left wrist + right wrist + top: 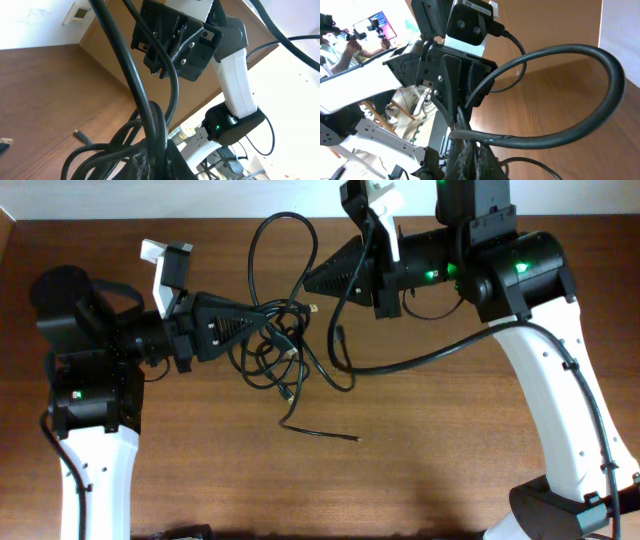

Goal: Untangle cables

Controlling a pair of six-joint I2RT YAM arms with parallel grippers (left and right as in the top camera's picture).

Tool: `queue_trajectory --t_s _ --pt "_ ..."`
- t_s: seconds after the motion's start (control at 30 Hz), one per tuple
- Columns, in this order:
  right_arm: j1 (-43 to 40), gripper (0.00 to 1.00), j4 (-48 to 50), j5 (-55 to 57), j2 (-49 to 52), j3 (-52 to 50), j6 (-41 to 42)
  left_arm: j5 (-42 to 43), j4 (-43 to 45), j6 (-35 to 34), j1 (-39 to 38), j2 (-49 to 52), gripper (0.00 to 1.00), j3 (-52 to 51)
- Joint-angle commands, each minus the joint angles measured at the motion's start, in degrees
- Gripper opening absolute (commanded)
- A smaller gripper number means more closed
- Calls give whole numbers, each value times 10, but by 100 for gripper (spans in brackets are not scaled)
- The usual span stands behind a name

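The left pincer (258, 318) is clamped tight on the cables (288, 348), and the right pincer (308, 280) is closed on nothing. The tangle sits between the two tips over mid-desk, with one loop reaching toward the far edge and a loose end trailing nearward. The desk (430, 470) is brown wood.
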Motion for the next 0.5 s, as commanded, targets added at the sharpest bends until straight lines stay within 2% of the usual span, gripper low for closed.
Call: queue_trajectory --t_s 0.0,0.03,0.07,0.13,0.2,0.23,0.27,0.3,0.37,0.47 --pt "-1 45 7 -3 -2 5 8 17 5 1 -3 -5 9 10" --pt "-1 67 7 -3 -2 5 13 17 6 1 -3 -5 9 10" --pt "-2 74 9 -3 -2 5 23 17 7 2 -3 -5 9 10" --pt "-7 83 29 -3 -2 5 37 28 10 53 -3 -5 9 10" --pt "-19 88 70 -1 -2 5 91 30 11 67 -3 -5 10 10" --pt "-23 85 82 0 -2 5 110 30 17 66 -3 -5 10 10" --pt "-28 49 91 2 -2 5 126 30 20 66 -3 -5 10 10" --pt "-31 4 92 4 -2 5 134 30 21 66 -3 -5 11 10" --pt "-34 4 92 3 -2 5 134 30 20 66 -3 -5 23 10" --pt "-39 4 97 6 -2 5 136 30 20 66 -3 -5 27 10"
